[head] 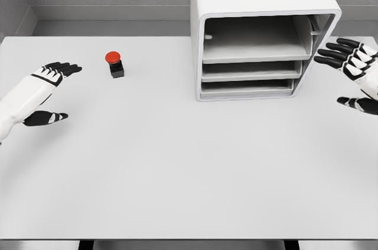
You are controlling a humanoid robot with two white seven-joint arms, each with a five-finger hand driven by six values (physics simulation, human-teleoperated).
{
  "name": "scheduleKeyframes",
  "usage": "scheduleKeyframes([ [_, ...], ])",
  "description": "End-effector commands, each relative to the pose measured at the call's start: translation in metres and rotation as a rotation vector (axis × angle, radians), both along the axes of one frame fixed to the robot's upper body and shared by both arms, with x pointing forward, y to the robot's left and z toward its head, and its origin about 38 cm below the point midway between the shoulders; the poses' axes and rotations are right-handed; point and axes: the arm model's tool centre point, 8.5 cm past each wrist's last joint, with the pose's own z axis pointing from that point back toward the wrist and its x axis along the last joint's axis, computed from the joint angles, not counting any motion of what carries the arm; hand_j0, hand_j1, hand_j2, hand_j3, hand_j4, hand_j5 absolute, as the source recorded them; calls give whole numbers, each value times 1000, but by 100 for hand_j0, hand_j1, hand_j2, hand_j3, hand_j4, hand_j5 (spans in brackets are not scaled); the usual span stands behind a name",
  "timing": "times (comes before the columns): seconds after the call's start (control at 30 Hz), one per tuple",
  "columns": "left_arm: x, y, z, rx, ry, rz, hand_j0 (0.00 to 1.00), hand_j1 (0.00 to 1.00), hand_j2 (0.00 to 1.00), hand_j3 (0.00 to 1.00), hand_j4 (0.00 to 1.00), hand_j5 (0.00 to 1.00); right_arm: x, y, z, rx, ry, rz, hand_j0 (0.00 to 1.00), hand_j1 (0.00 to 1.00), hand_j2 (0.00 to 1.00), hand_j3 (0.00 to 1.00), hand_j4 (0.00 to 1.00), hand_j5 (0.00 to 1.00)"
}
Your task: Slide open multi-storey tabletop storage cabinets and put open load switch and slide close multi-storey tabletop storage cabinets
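Your left hand (50, 87) and right hand (353, 75) both hover spread and empty, so pinch the small, likely light and rigid load switch (115, 64), standing left of the cabinet (260, 31), by its black base, not its red cap.
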Motion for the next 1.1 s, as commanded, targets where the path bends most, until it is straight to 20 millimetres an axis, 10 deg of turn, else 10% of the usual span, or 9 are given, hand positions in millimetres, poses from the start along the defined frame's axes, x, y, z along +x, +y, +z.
scheduleKeyframes([
  [0.0,0,0,0,-8,0,0,100,100,100,100,100,100,-1,2,-4,-1,9,9,100,100,100,100,100,100],
  [0.33,29,-10,9,90,47,-14,100,100,100,100,100,100,-2,21,-34,-12,71,24,100,100,100,100,100,100],
  [0.53,71,-26,23,182,127,-42,100,100,100,100,100,100,6,42,-40,61,38,33,79,79,79,79,79,79],
  [0.8,132,-70,28,171,175,-115,100,100,100,100,100,100,37,78,-41,128,24,76,79,79,79,79,79,79],
  [1.07,146,-84,36,189,180,-144,100,100,100,100,100,100,61,89,-42,143,27,81,79,79,79,79,79,79],
])
